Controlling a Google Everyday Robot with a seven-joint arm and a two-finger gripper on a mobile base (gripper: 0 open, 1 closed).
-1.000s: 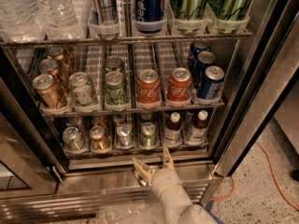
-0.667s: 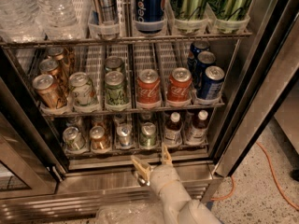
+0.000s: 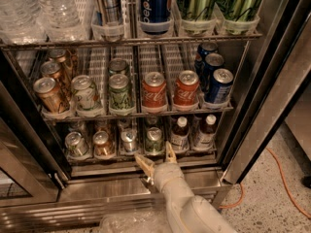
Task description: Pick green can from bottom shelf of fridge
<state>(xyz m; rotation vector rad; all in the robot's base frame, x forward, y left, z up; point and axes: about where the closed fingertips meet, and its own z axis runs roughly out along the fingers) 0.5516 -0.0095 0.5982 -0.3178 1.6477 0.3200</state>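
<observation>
**Gripper closes in on the green can, jaws wide**

Camera view, and the white arm (image 3: 192, 210) comes up from below and to the right of the green can (image 3: 154, 141), with the wrist angled up towards it. The gripper (image 3: 153, 150) sits just in front of the can and slightly below its silver top. Its two tan fingers (image 3: 144, 163) are splayed like a V. The left tip is low and to the can's left, and the right tip is higher, hard by the can's right side. The jaws are spread wide and there's nothing between them. The can hasn't been gripped, and I can't tell if either tip is touching it.

The can stands upright at the front of the bottom shelf (image 3: 109, 160) of the fridge (image 3: 97, 191). A silver can (image 3: 129, 141) is just to its left and a brown bottle (image 3: 180, 134) just to its right. On the rack directly above the can is a red Coca-Cola can (image 3: 154, 92).

Against a second ago, the gripper is higher and a touch further left. Back then the fingertips hung over the steel ledge below the can. Now they reach up to the shelf front and bracket the can's lower half. The finger spread looks the same. The can, its neighbours and the racks haven't budged.
</observation>
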